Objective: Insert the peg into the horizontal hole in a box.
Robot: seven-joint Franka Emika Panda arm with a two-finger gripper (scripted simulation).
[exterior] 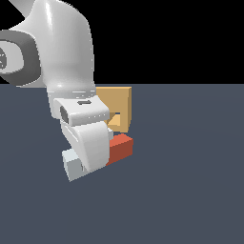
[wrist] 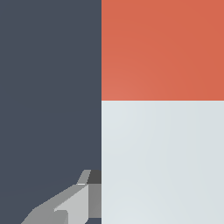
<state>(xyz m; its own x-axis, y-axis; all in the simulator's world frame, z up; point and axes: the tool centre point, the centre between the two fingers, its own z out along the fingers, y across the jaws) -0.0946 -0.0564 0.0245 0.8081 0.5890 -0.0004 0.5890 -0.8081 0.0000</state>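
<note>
The floor was the largest thing, a flat dark slate plane running out under and all around the claw. Next came the arm, a bulky white body descending from above to the claw, which sat low over the floor.

Just behind the claw stood the box, tan-orange and upright, half hidden by the wrist. Its hole showed as a small square recess at the claw's far side, higher than the bar below.

The peg lay under the claw and crosswise to it, its red half sticking out toward the box and its pale half out the near side. In the wrist view the peg filled much of the frame, with one finger right against the pale half near the colour seam. The claw appeared pinched on the peg, though the second finger was out of sight.

As a judgement, the grasp looked made or nearly so. Lifting, aligning with the hole and pushing in were all left; no part of the peg was inside yet.
</note>
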